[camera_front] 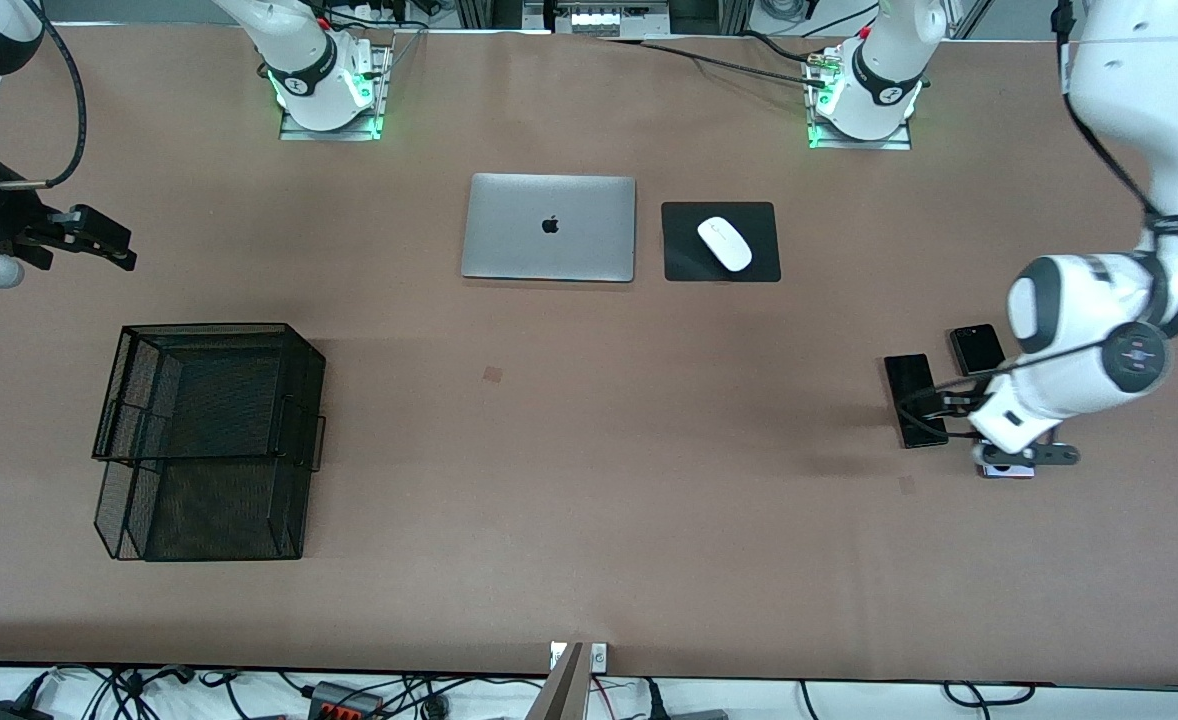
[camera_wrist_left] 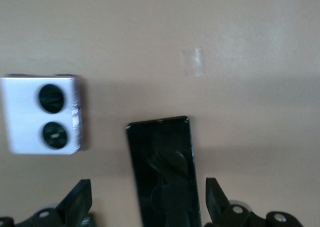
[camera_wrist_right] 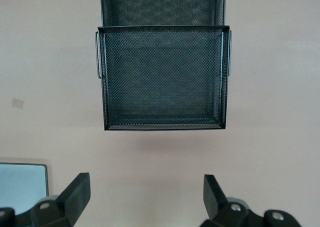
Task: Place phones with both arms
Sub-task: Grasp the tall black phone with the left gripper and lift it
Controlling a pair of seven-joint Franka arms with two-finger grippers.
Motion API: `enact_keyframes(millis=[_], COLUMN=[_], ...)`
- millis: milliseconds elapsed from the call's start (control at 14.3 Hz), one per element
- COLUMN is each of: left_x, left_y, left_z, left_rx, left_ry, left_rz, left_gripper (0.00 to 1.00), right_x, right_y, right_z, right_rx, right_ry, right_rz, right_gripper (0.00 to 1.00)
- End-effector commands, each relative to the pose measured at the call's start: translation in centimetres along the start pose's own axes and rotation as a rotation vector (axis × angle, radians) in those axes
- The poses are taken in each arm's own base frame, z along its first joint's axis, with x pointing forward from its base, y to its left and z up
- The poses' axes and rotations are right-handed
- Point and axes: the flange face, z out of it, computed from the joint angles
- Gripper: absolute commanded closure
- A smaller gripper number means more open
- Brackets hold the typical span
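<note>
Hovering over the brown desk [camera_front: 589,480] at the right arm's end, the right claw [camera_front: 99,240] waits with its fingers [camera_wrist_right: 75,194] spread wide and holding nothing. Nearer the front camera stands the black wire-mesh two-tier tray [camera_front: 209,440], its mesh bins bare. At mid-desk lies the closed silver laptop [camera_front: 549,227], and beside it, toward the left arm's end, the white computer mouse [camera_front: 725,243] rests on a black rectangular mouse pad [camera_front: 694,262]. Toward the left arm's end lie the phones: the long slim black slab phone [camera_front: 911,398], with the small squarish black flip phone [camera_front: 977,349] just beside it. The left claw [camera_front: 1024,455] hangs low over them, open wide and gripping nothing, above the slab, and the small lavender-white phone with two black circles [camera_wrist_left: 42,114] lies beside the slab.
</note>
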Motion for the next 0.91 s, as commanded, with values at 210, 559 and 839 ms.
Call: enact_keyframes(millis=[210,559,839], left_x=[-1.4,-2.1,-2.3], left_y=[0.0,0.1,0.1], left_z=[3.4,6.0,6.4], left_rx=[0.007,0.002,0.001], left_ry=[0.015,0.026,0.020], left_rz=[0.004,0.003,0.000], left_gripper=[0.00,0.00,0.34], right_x=[-0.4,-0.3,-0.3], right_y=[0.1,0.0,0.0], right_z=[-0.2,-0.3,-0.1], right_rx=[0.008,0.008,0.008], right_ry=[0.006,0.008,0.003], right_rz=[0.010,0.006,-0.001], right_gripper=[0.00,0.00,0.00])
